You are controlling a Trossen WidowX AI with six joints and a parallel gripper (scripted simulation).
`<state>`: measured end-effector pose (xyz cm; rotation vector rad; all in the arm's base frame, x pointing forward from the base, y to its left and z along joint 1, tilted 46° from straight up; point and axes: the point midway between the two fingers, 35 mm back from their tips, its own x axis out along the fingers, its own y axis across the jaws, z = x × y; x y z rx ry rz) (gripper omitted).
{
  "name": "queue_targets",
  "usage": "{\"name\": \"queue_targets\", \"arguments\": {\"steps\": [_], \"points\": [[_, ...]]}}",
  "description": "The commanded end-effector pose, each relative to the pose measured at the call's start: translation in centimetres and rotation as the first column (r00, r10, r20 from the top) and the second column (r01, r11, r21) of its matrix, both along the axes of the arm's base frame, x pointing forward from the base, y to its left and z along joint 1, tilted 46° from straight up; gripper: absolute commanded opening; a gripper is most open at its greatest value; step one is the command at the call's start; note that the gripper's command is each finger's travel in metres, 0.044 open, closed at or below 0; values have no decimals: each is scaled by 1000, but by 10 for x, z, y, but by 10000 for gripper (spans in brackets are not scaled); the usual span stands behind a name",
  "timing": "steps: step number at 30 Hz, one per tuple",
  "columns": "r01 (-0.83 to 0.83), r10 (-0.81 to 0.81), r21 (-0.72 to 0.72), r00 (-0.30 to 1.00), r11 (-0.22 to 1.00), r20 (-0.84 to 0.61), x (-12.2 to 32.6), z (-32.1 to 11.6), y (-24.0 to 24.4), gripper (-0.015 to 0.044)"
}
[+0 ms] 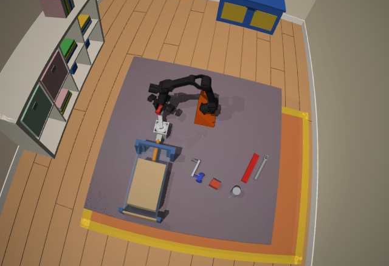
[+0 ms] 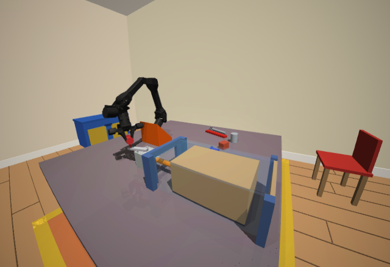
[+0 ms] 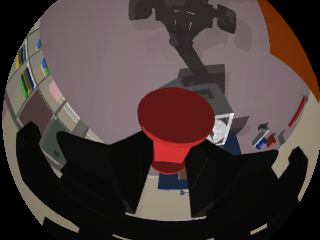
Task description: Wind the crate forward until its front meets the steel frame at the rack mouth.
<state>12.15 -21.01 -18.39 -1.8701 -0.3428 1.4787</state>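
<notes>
My gripper (image 1: 159, 108) (image 2: 128, 136) (image 3: 171, 130) is shut on the red knob (image 1: 158, 110) (image 2: 129, 140) (image 3: 175, 115) of the winch handle. The handle's white arm (image 1: 160, 121) (image 2: 138, 148) runs from the knob to the top of the white winch (image 1: 165, 133) (image 2: 139, 159); its key is hidden. An orange strap (image 1: 154, 155) (image 2: 163, 162) joins winch and crate. The tan crate (image 1: 146, 184) (image 2: 214, 166) looks flat inside the clear-panelled cubby. A gap shows between its front and the blue steel frame (image 1: 157, 147) (image 2: 150, 174).
The orange wedge (image 1: 204, 115) (image 2: 154, 135) stands at the arm's base. Beside the cubby lie a white crank-shaped tool (image 1: 196, 167), a blue T-shaped piece (image 1: 199, 177) and a red block (image 1: 215, 183) (image 2: 223, 144). A grey cylinder (image 1: 236, 190), red bar (image 1: 250, 167) and grey wrench (image 1: 261, 167) are farther right.
</notes>
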Motion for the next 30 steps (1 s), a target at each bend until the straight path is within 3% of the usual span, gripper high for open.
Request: {"name": "queue_targets", "arguments": {"steps": [1, 30], "points": [[-6, 6, -23, 1000, 1000, 11, 9, -9, -8, 0], [-6, 6, -25, 1000, 1000, 14, 39, -29, -26, 0]]}}
